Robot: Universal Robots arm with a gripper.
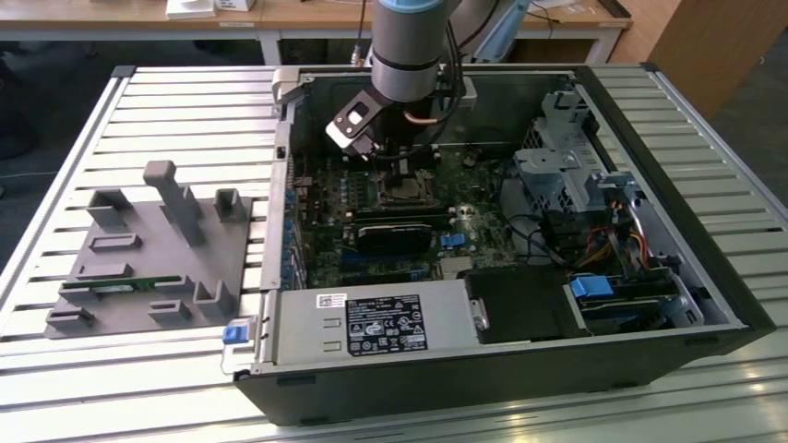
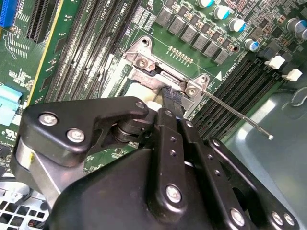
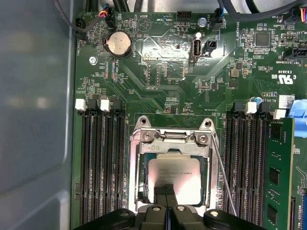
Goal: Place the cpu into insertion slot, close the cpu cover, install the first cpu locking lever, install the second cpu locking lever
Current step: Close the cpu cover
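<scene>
The cpu [image 3: 173,176] lies flat in the insertion slot [image 3: 140,191], its dull silver top showing through the window of the cpu cover [image 3: 171,143]. The cover lies down over the chip. My gripper [image 3: 167,188] is shut with nothing between its fingers, and its tips rest at the cover's edge [image 2: 144,76] in the second wrist view [image 2: 171,93]. One thin locking lever [image 3: 224,179] runs along the socket's side, and its free end [image 2: 270,137] stands out from the board. In the exterior view the gripper [image 1: 400,173] hangs inside the open computer case over the socket [image 1: 401,192].
Black memory slots [image 3: 103,163] flank the socket on both sides. A long black module [image 1: 397,231] and a labelled power-supply box [image 1: 369,325] lie nearer the case front. A drive cage [image 1: 560,171] stands at the exterior view's right. A grey fixture [image 1: 154,254] sits on the slatted table outside.
</scene>
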